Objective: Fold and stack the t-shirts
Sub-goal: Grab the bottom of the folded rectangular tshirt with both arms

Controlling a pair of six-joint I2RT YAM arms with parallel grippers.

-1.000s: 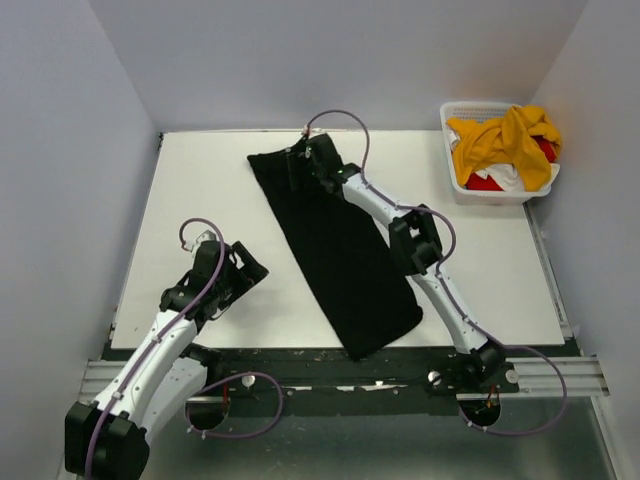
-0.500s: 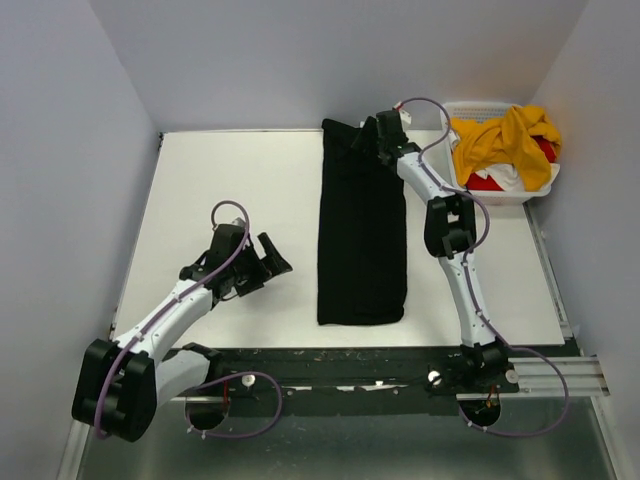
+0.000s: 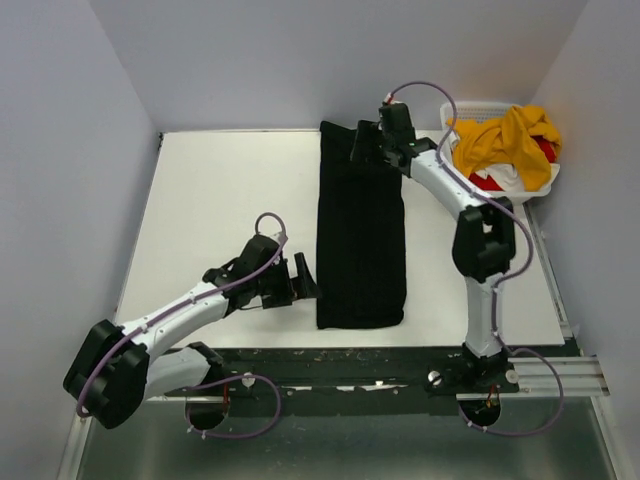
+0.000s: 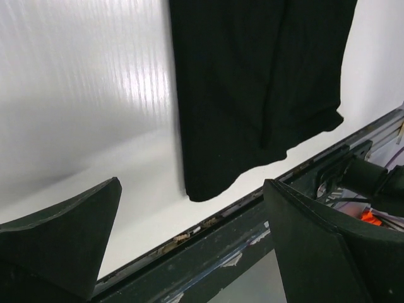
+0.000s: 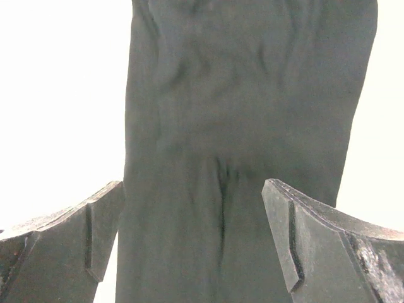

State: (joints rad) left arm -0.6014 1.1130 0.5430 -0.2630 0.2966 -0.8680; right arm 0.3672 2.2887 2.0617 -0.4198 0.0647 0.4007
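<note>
We see the black t-shirt lying flat on the white counter, folded into a long narrow strip that runs from 12 o'clock to 6 o'clock, a little right of the middle. Its far end reaches the counter's back edge and its near end stops just short of the front edge.

The left arm stretches low over the counter from its base at 7 o'clock, pointing toward 3 o'clock. The left pincer sits just beside the strip's left edge, close to the near end. Its jaws are spread wide and hold nothing. In the left wrist view the shirt's near left corner shows between the two fingers, with bare counter under them and the dark front rail just beyond.

The right arm rises from its base at 5 o'clock, bends at the elbow and leans toward 11 o'clock. The right pincer is over the far end of the strip. Its jaws are also spread fully and grip nothing. In the right wrist view the wrinkled black cloth fills the gap between the fingers; we cannot tell whether the tips touch it.

At 2 o'clock a white slatted basket holds the mustard-yellow t-shirt, heaped over the red t-shirt and the white t-shirt
</note>
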